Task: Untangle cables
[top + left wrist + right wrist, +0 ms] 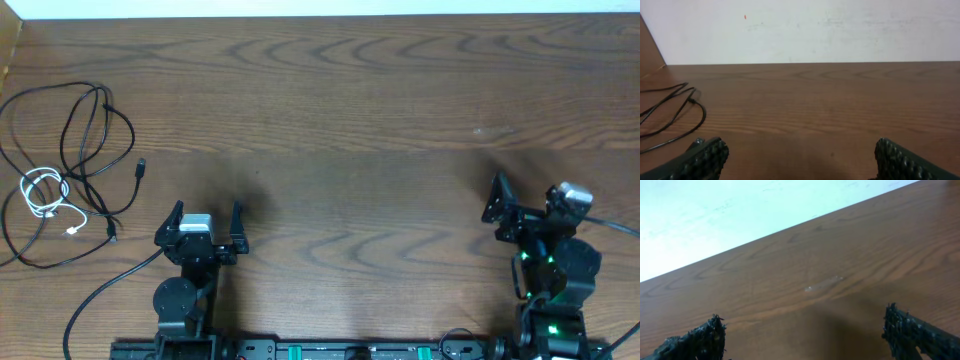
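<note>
A long thin black cord (98, 140) lies in loose loops at the far left of the table, with a small plug end (140, 167) pointing to the back. A shorter white cord (45, 192) is coiled inside those loops. Part of the black cord shows at the left of the left wrist view (675, 107). My left gripper (207, 222) is open and empty, to the right of the cords, its fingers wide apart in the left wrist view (800, 157). My right gripper (497, 205) is open and empty at the right, over bare wood in the right wrist view (802, 335).
The wooden table (340, 110) runs back to a white wall. A thicker black wire (105, 290) runs from the left arm's wrist toward the front left edge. The arm bases stand at the front edge.
</note>
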Motion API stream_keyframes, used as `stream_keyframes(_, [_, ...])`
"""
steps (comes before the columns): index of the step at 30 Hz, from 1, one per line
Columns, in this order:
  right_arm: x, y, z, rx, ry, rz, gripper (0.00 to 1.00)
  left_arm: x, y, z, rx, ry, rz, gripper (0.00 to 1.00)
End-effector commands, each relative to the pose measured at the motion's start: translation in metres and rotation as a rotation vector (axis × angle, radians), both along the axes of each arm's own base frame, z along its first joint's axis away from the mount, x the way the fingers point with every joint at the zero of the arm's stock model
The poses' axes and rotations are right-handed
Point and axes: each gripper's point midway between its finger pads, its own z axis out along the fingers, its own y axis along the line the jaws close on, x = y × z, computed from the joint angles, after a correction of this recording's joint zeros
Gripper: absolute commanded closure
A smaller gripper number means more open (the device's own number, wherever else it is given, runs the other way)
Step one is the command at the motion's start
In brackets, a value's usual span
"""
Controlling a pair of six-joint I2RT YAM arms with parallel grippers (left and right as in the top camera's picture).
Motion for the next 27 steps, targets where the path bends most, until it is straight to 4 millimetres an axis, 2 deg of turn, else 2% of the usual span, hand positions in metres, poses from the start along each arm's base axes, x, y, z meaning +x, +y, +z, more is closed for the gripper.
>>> stream_keyframes(1, [-0.006, 0.002, -0.007, 0.015, -0.024, 0.001, 0.01, -0.001, 0.001, -0.015, 0.000, 0.047, 0.007, 0.05])
stream_keyframes(10, [-0.018, 0.004, -0.028, 0.027, -0.044, 0.002, 0.01, -0.001, 0.001, -0.015, 0.000, 0.047, 0.007, 0.05])
stream_keyframes(14, [-0.021, 0.001, -0.024, 0.019, -0.060, -0.017, 0.01, -0.001, 0.001, -0.015, 0.000, 0.047, 0.007, 0.05])
stream_keyframes(19, [-0.025, 0.006, -0.028, -0.036, -0.043, 0.013, 0.01, -0.001, 0.001, -0.015, 0.000, 0.047, 0.007, 0.05])
stream_keyframes(27, [-0.027, 0.019, -0.010, -0.214, -0.123, 0.094, 0.01, -0.001, 0.001, -0.015, 0.000, 0.047, 0.007, 0.05])
